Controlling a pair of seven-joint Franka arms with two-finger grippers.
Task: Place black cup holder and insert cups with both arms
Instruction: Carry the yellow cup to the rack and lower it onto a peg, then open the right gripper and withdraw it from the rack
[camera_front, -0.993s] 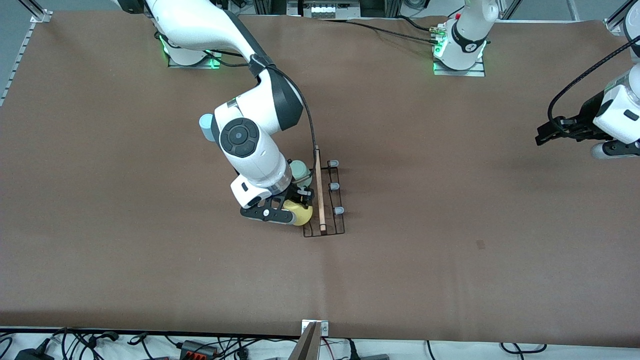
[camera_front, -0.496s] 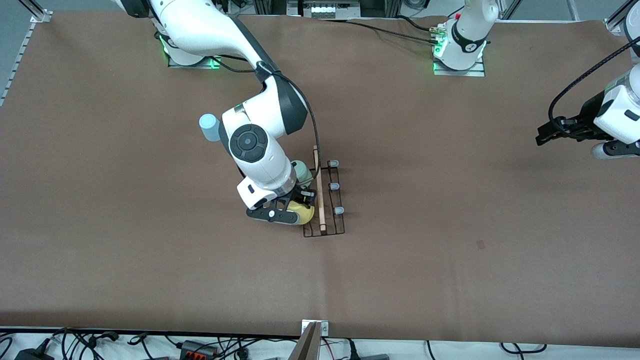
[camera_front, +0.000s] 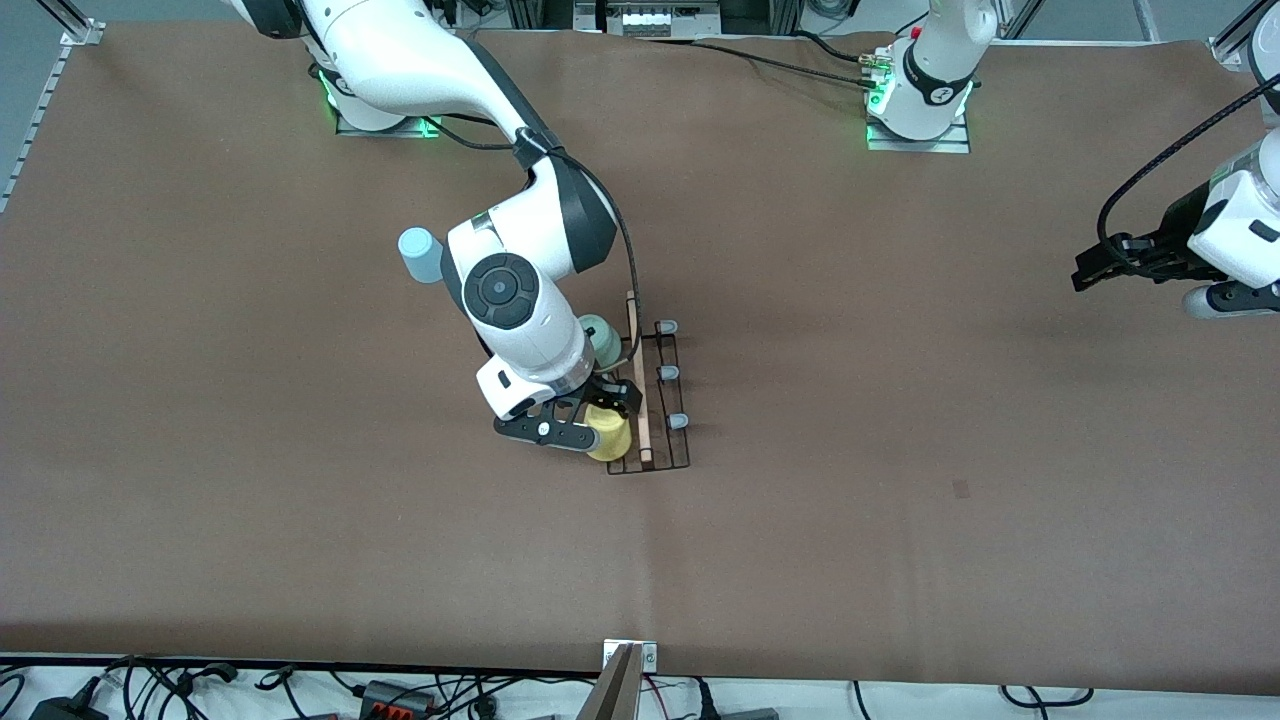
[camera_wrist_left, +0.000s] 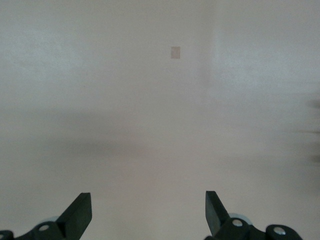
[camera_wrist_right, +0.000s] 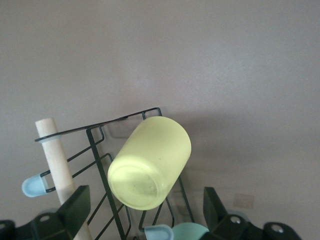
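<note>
The black cup holder (camera_front: 662, 400) lies mid-table, its wooden rod (camera_front: 640, 400) running along it. The yellow cup (camera_front: 608, 432) sits tilted on a peg at the holder's near end, bottom up in the right wrist view (camera_wrist_right: 150, 162). The mint green cup (camera_front: 600, 338) is on the same row, farther from the camera. My right gripper (camera_front: 600, 418) hovers over the yellow cup, open, its fingers (camera_wrist_right: 77, 200) clear of the cup's sides. The light blue cup (camera_front: 418, 253) stands on the table beside the right arm's elbow. My left gripper (camera_front: 1085, 272) waits open over bare table at the left arm's end.
Three grey-tipped pegs (camera_front: 668, 372) on the holder's other row carry nothing. A small dark mark (camera_front: 961, 488) is on the brown table cover. Cables and a metal clamp (camera_front: 630, 660) line the near edge. Both arm bases stand at the edge farthest from the camera.
My right gripper has opened and let go of the yellow cup, which now rests on its peg. The right arm shifted slightly toward the holder. The left arm has not moved.
</note>
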